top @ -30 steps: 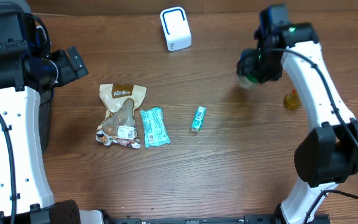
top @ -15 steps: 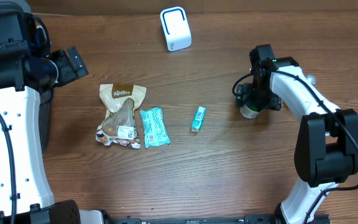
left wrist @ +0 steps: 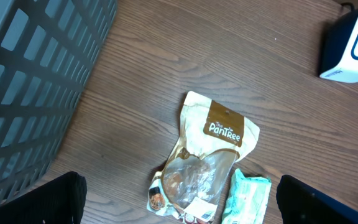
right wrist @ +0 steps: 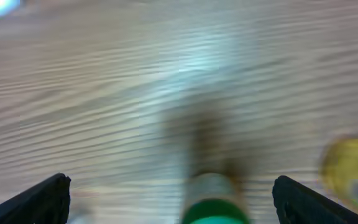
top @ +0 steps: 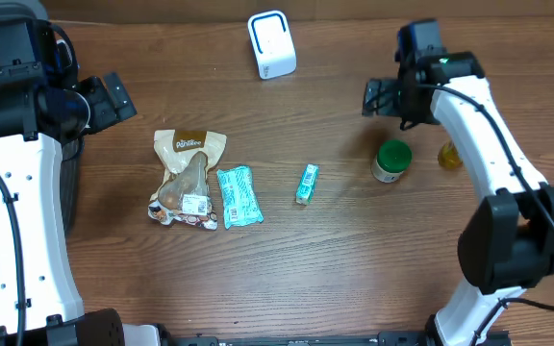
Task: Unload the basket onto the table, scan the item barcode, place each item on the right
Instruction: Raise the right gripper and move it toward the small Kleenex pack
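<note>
On the table's right half, the right gripper is lifting away with fingers spread, and the green-lidded jar, just before in its grip, is standing free beside the yellow bottle, so this item is probably finished; the left gripper is hovering spread and empty.

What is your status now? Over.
Left tool open, empty. Right tool open, empty. Green-lid jar upright, free of both tools. Yellow item beside jar, not touching; scanner stands apart.
</note>
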### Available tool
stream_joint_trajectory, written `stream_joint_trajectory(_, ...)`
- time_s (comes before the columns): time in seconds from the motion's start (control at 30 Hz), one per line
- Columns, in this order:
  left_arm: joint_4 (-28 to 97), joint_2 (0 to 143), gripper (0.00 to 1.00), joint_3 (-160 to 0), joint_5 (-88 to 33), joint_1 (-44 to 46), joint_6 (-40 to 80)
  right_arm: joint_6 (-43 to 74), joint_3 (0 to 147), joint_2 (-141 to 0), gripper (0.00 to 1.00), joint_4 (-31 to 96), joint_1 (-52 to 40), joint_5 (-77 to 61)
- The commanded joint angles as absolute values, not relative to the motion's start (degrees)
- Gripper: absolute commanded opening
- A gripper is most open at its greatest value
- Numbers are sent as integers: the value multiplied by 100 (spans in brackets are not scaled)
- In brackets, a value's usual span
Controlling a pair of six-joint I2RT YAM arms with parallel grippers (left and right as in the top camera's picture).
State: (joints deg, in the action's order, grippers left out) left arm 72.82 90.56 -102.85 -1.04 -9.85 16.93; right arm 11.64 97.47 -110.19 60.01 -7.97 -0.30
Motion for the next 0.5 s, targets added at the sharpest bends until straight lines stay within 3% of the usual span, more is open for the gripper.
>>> stream_joint_trajectory(0.0, 7282, 9065, 100, -10324, -104, -972, 1627, 1194, 9743, -11013, 100, 6073, -825, -1671)
stream_joint_trajectory(0.3, 7282, 9065, 100, -10324, -104, -972, 1627, 1214, 8388, -11104, 100, 5638, -1164, -2071)
stream_joint_trajectory(0.47, 7282, 9065, 100, -10324, -106, -972, 1627, 1457, 8128, -11102, 100, 5793, -1291, -607)
